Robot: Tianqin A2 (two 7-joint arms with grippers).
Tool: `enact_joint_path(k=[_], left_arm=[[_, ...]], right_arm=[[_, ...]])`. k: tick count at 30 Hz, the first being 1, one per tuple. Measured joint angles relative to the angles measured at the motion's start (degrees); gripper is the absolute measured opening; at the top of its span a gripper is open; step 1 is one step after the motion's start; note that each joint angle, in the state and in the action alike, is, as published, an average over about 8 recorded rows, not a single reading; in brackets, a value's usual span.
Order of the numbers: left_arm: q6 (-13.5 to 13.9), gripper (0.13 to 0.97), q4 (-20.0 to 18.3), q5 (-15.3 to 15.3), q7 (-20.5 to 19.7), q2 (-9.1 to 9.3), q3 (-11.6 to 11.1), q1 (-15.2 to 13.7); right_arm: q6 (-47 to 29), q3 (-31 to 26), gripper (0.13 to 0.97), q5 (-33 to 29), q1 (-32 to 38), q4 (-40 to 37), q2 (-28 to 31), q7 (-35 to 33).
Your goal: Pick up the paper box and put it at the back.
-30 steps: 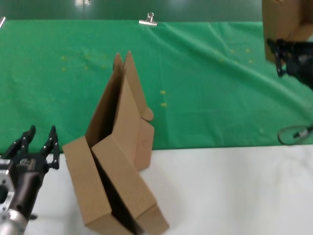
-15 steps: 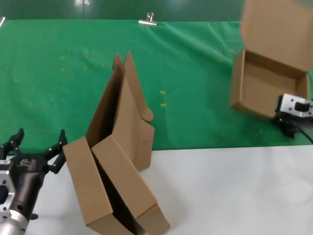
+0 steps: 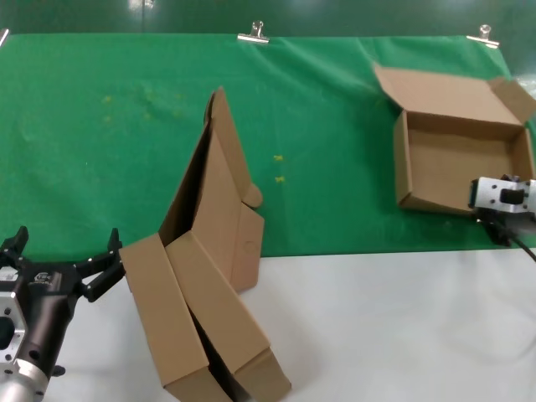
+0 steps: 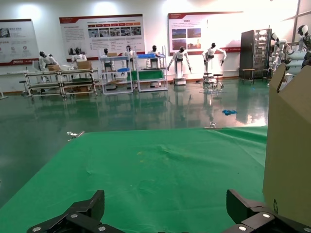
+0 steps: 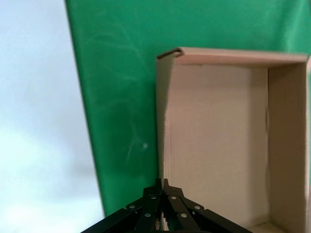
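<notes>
While the right arm sets its load down, the scene reads as follows.

Box: the open box (image 3: 456,159) lies flat on the green cloth (image 3: 335,126) at the far right, lid folded back toward the rear edge.
Right gripper: the right gripper (image 3: 500,201) pinches the box's near wall, fingers pressed together on the thin card edge, as the right wrist view shows (image 5: 163,194); gripping one wall likely lets the tray hang and land base-down.
Left gripper: the left gripper (image 3: 60,266) has fingers spread wide, just beside the two other boxes (image 3: 209,285) that lean together at the cloth's front edge, apparently lined up to take one next.
Clips: binder clips (image 3: 254,34) pin the cloth's rear edge.
Change from half a second ago: the box was tilted and raised; it now rests level. The left fingers have opened wider, and the leaning boxes have shifted slightly.
Progress: placement seems nearly done; release remains.
</notes>
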Motion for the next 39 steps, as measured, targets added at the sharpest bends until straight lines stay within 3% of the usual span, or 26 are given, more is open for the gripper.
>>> enact_joint_path(k=[4, 14, 22, 26, 31, 39], left_arm=[[0.0, 0.889, 0.0, 0.0, 0.0, 0.0, 0.0, 0.0], [0.0, 0.939, 0.0, 0.0, 0.0, 0.0, 0.0, 0.0], [0.0, 0.962, 0.0, 0.0, 0.0, 0.0, 0.0, 0.0], [0.0, 0.966, 0.0, 0.0, 0.0, 0.0, 0.0, 0.0], [0.0, 0.966, 0.0, 0.0, 0.0, 0.0, 0.0, 0.0], [0.0, 0.966, 0.0, 0.0, 0.0, 0.0, 0.0, 0.0]], right_arm=[[0.48, 1.27, 0.146, 1.63, -0.37, 0.07, -0.17, -1.68], [-0.86, 3.64, 0.181, 4.75, -0.32, 0.13, 1.11, -6.2], [-4.67, 7.13, 0.28, 8.73, -0.59, 2.17, 4.46, -6.96], [-9.27, 8.62, 0.342, 10.35, -3.32, 8.52, 8.75, -1.68], [-15.14, 12.02, 0.445, 13.77, -9.85, 20.82, 16.38, 9.64], [-17.36, 21.36, 0.633, 28.64, -27.1, 41.27, 29.3, 28.37]])
